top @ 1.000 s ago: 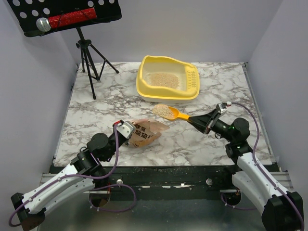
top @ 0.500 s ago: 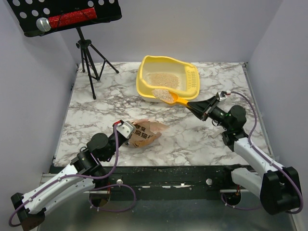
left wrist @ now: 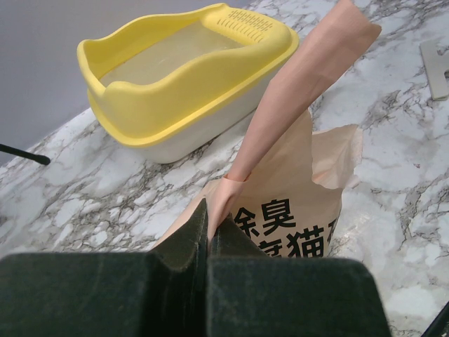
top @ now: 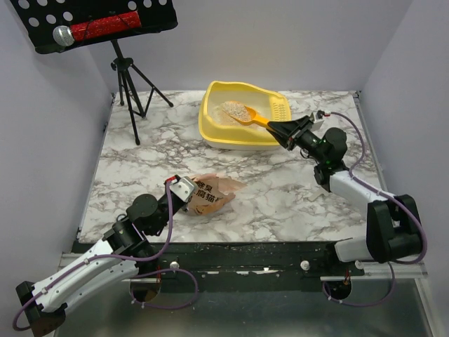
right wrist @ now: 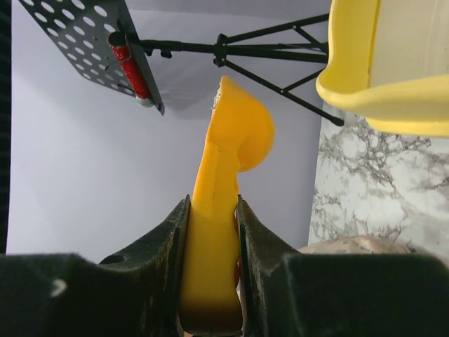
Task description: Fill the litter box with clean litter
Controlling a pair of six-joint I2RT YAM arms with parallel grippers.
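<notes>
Marble table (top: 140,161): right fingers (right wrist: 261,242) pinch scoop (top: 252,119) above litter box (top: 210,133); left fingers (left wrist: 184,246) pinch bag (top: 210,193).

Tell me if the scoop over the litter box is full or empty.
Full. In the top view the scoop carries a heap of pale litter, held over the litter box by the right gripper.

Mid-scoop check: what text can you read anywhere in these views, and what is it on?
"臭": on the tan-pink plastic bag, left wrist view; the character before it is half hidden by a fold.
"猫": row below, lower part cut off by the left gripper; neighbours unreadable.
Top view: bag print reads "除臭", with "腐猫" below; no other text.
</notes>
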